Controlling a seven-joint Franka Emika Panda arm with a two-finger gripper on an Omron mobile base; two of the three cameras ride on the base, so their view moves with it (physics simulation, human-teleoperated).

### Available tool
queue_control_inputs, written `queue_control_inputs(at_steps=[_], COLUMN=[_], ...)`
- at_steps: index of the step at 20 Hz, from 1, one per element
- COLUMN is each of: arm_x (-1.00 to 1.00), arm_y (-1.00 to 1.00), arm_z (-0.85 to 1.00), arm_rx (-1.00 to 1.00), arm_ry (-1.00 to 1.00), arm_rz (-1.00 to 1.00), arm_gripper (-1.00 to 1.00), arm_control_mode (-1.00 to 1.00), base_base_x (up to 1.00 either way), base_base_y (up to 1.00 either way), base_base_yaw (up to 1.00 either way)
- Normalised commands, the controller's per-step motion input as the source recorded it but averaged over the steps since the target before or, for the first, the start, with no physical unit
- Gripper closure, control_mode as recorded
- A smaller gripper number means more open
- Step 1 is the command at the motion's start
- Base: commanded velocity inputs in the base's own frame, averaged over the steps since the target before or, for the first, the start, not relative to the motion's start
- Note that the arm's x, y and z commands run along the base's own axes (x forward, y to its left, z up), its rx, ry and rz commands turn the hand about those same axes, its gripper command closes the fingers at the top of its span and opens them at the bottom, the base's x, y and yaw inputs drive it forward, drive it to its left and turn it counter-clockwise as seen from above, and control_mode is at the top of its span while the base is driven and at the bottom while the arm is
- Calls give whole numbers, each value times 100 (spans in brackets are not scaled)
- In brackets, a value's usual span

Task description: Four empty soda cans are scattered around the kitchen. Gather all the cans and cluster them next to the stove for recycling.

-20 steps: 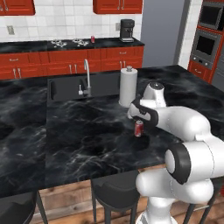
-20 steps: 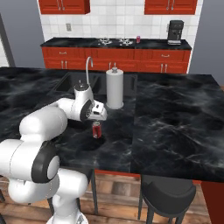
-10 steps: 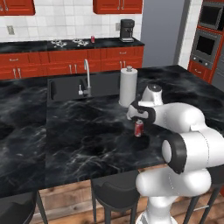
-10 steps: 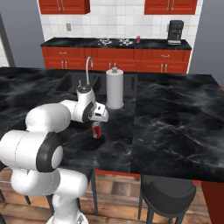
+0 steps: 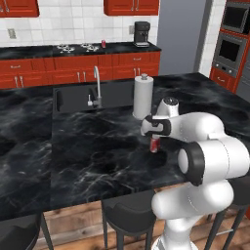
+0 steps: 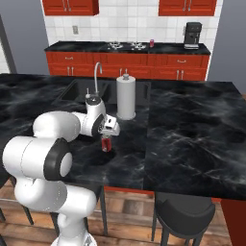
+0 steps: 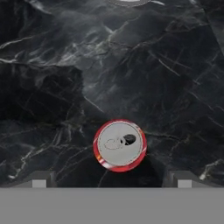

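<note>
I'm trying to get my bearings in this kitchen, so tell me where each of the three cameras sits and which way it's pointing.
Left base view: behind the arm on its left, facing forward and down over the island; the white arm rises at lower right to the end effector above a red can.
Right base view: behind on the right, same direction; the arm rises at lower left.
Hand view: on the hand, looking straight down at the can's silver top, the fingertips at the bottom.
Shared: both base views show the can, paper-towel roll, sink and far stove.

Two red soda cans [image 5: 155, 144] [image 5: 103, 44], one paper-towel roll [image 5: 143, 96], one coffee maker [image 5: 142, 33], one faucet [image 5: 96, 83].
</note>
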Motion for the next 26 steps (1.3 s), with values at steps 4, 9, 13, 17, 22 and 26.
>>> queue_control_inputs(at_steps=[4,9,13,17,22,26], arm_x=[6,10,9,10,10,15], arm_y=[0,0,0,0,0,0], arm_z=[-17,-12,-10,-9,-5,-5], arm_rx=[0,0,0,0,0,0], arm_ry=[0,0,0,0,0,0], arm_rz=[0,0,0,0,0,0], arm_gripper=[-100,-100,-100,-100,-100,-100], arm_control_mode=[-100,-100,-100,-100,-100,-100], base_base_x=[0,0,0,0,0,0], base_base_y=[0,0,0,0,0,0], base_base_yaw=[0,0,0,0,0,0])
